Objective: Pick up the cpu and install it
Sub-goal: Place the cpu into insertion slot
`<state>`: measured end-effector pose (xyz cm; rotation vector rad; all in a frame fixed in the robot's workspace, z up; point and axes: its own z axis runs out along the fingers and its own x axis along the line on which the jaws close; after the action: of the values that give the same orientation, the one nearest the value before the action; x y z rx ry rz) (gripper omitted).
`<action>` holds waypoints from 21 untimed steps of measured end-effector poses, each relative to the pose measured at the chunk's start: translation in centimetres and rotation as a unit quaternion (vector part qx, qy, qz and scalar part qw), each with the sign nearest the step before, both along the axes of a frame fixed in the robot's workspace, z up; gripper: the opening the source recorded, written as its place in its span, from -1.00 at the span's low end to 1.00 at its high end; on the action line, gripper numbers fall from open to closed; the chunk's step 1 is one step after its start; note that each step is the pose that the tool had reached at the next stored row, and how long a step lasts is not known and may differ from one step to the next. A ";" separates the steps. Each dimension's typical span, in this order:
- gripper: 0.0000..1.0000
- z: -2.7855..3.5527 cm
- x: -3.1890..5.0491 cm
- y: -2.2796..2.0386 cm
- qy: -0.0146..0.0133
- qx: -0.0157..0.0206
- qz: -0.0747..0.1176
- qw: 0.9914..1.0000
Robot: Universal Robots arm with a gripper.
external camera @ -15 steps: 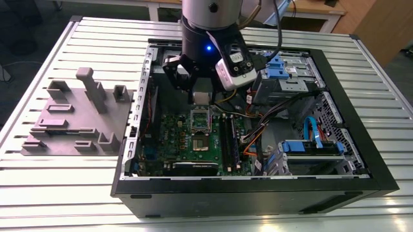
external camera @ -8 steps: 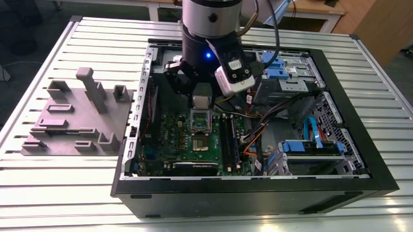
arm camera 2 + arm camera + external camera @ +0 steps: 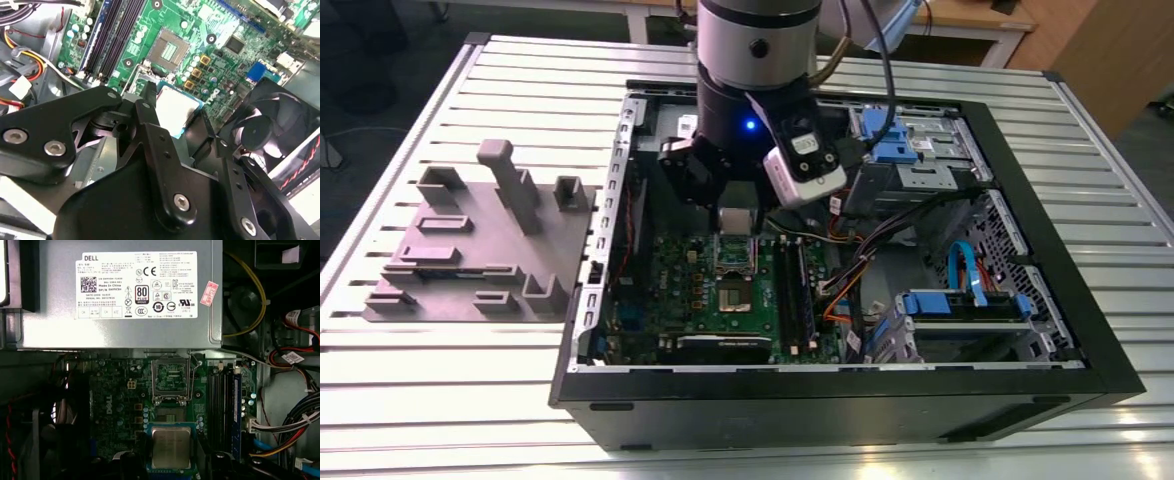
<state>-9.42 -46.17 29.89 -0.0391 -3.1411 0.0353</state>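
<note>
A: Labels first: which surfaces carry print?

B: The grey box [image 3: 50,320] has 1 white label [image 3: 136,285] crowded with black text, symbols and a square code, plus 1 small pink sticker [image 3: 209,293] at its edge. White letters sit on the green motherboard [image 3: 120,390] too.

A: And the cpu?

B: The cpu [image 3: 171,447] is a flat square with a plain silvery-grey metal top and a blue thin rim. The gripper [image 3: 176,119] is clenched on it, 1 black finger [image 3: 146,107] at each side. It hangs above the motherboard inside the open computer case [image 3: 854,400], near the socket [image 3: 170,48] but apart from it.
</note>
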 end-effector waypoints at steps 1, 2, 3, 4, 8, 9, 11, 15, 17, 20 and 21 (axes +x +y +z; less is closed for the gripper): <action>-0.06 -0.17 0.01 -0.01 0.000 0.000 0.000 1.000; -0.06 -0.36 0.04 -0.03 0.000 0.000 0.000 1.000; -0.06 -0.52 0.08 -0.06 0.000 0.000 0.000 1.000; -0.06 -0.62 0.10 -0.15 0.000 0.000 0.000 1.000; -0.06 -0.90 0.18 -0.72 0.000 0.000 0.000 1.000; -0.06 -0.98 0.23 -0.90 0.000 0.000 0.000 1.000; -0.06 -1.29 0.35 -1.11 0.000 0.000 0.000 1.000; -0.06 -1.99 0.55 -1.20 0.000 0.000 0.000 1.000; -0.06 -2.36 0.62 -1.20 0.000 0.000 0.000 1.000; -0.06 -2.91 0.65 -1.21 0.000 0.000 0.000 1.000; -0.06 -3.09 0.65 -1.21 0.000 0.000 0.000 1.000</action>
<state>-8.77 -47.38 26.80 -0.0394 -3.1411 0.0355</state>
